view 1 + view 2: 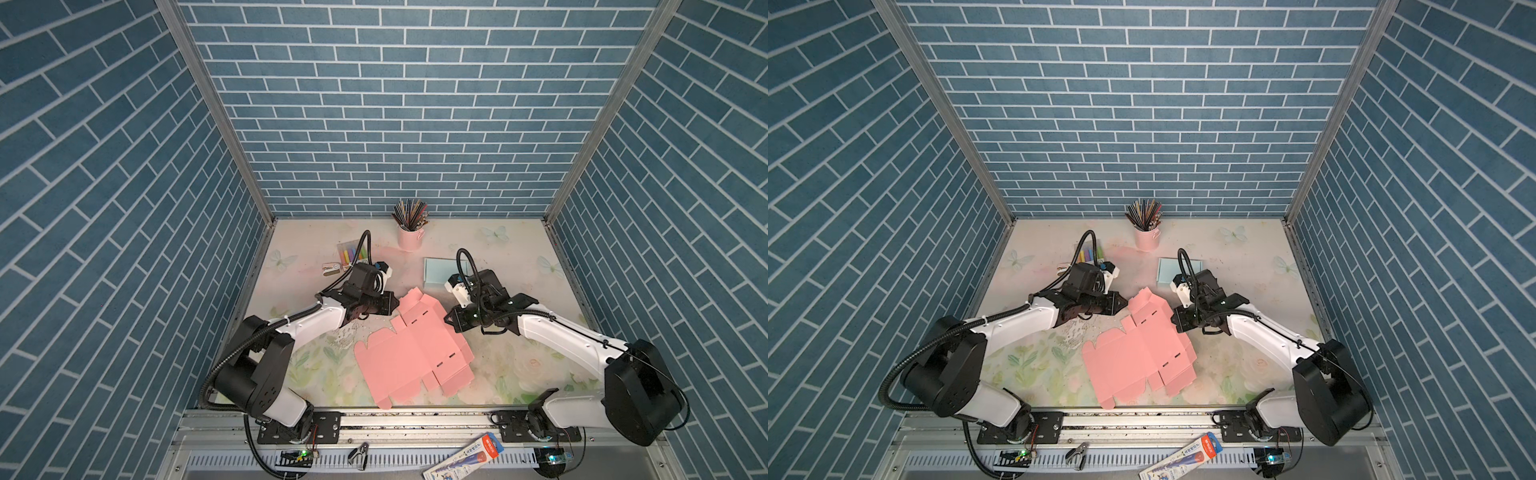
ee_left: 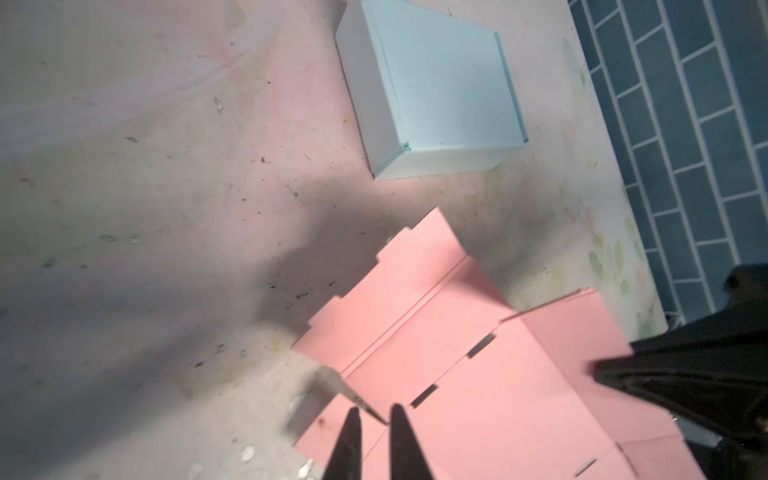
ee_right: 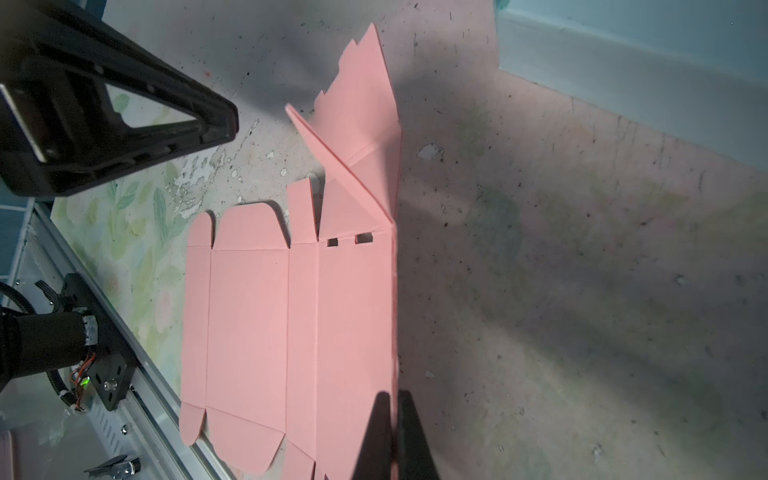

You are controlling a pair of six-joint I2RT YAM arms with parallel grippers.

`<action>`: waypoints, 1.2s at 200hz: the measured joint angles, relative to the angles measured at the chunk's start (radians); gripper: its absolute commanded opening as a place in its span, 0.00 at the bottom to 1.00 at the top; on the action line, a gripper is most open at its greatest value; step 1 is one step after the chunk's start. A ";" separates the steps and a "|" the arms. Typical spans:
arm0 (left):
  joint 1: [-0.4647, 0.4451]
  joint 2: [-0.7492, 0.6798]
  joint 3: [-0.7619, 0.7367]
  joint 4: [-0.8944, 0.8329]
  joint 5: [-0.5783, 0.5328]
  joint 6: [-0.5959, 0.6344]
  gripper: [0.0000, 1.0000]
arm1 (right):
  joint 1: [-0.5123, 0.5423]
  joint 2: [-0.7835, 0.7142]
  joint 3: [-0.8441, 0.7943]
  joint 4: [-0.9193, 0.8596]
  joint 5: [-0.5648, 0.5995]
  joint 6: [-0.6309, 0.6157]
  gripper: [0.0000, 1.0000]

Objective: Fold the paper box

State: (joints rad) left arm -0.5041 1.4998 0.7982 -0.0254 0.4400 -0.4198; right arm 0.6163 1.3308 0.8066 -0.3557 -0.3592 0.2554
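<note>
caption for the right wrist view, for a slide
Right end effector pinching an edge of the unfolded pink paper box

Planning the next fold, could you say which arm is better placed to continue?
Likely right. The right end effector is shut on the edge of the sheet, while the left end effector stands open over a flap.

Paper box [image 1: 411, 353] centre; closed box [image 1: 436, 272], pencil cup [image 1: 409, 237] behind.
</note>
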 measured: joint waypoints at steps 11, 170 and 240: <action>0.025 -0.028 -0.034 0.019 0.020 0.011 0.45 | 0.000 -0.019 0.002 -0.012 0.002 -0.027 0.00; 0.033 0.040 -0.119 0.261 0.261 -0.015 0.78 | 0.001 -0.138 0.014 -0.030 0.019 -0.204 0.00; -0.014 0.064 -0.120 0.272 0.259 -0.025 0.51 | 0.001 -0.140 0.015 -0.034 0.043 -0.212 0.00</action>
State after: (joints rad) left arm -0.5179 1.5635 0.6781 0.2466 0.6994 -0.4446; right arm 0.6174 1.1912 0.8219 -0.3893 -0.3157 0.0429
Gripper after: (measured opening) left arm 0.557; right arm 0.049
